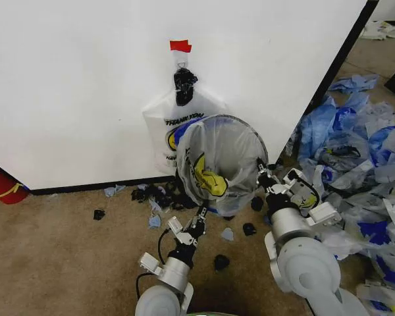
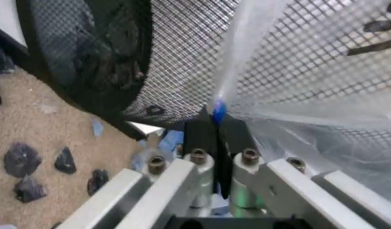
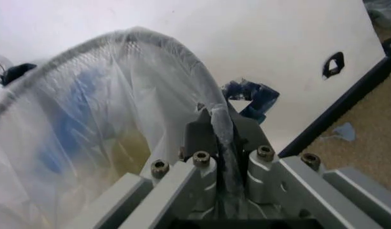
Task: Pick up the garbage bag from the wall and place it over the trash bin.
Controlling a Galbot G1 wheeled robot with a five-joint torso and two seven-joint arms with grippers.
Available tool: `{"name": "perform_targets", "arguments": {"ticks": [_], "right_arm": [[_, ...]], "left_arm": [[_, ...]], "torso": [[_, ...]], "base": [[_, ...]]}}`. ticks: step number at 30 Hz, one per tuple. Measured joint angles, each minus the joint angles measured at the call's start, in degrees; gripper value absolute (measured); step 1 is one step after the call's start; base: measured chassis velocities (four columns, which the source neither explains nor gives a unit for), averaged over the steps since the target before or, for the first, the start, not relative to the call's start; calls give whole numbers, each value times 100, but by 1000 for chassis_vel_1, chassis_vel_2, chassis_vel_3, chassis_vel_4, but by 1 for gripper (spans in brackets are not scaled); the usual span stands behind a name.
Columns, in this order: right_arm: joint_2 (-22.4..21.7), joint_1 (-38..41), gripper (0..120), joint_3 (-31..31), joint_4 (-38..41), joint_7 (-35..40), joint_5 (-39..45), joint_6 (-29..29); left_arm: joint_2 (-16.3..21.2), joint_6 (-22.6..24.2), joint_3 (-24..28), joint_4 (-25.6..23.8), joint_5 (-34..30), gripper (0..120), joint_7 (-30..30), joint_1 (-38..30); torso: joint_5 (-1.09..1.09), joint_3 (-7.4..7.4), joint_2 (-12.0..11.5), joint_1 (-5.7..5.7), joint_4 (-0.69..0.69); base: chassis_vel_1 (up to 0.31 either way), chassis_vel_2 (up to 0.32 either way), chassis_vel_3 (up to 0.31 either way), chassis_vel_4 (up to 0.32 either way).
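My left gripper [image 1: 199, 219] pinches the garbage bag [image 1: 214, 164] at 7 o'clock of the trash bin [image 1: 250, 135] rim, my right gripper [image 1: 262, 170] at 4, carpet open below

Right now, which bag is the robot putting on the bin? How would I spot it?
Look at the white wall, below the red tape. In front stands a round black mesh trash bin; the thin see-through garbage bag with a yellow smiley face is stretched over it, pinched by the left gripper and right gripper. The whiter "THANK YOU" bag hangs flat on the wall instead.
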Motion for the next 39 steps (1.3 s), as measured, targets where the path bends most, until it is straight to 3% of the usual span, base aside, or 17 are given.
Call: {"name": "perform_targets", "arguments": {"ticks": [26, 39], "right_arm": [[-76, 218, 0, 121, -326, -68, -151, 125], [-69, 392, 0, 135, -448, 531, 15, 54]], "left_arm": [[182, 232, -101, 56, 151, 97, -285, 39], [150, 112, -231, 183, 276, 100, -438, 184]], "torso": [[0, 0, 0, 0, 0], [0, 0, 0, 0, 0]], "base": [[0, 0, 0, 0], [0, 0, 0, 0]]}}
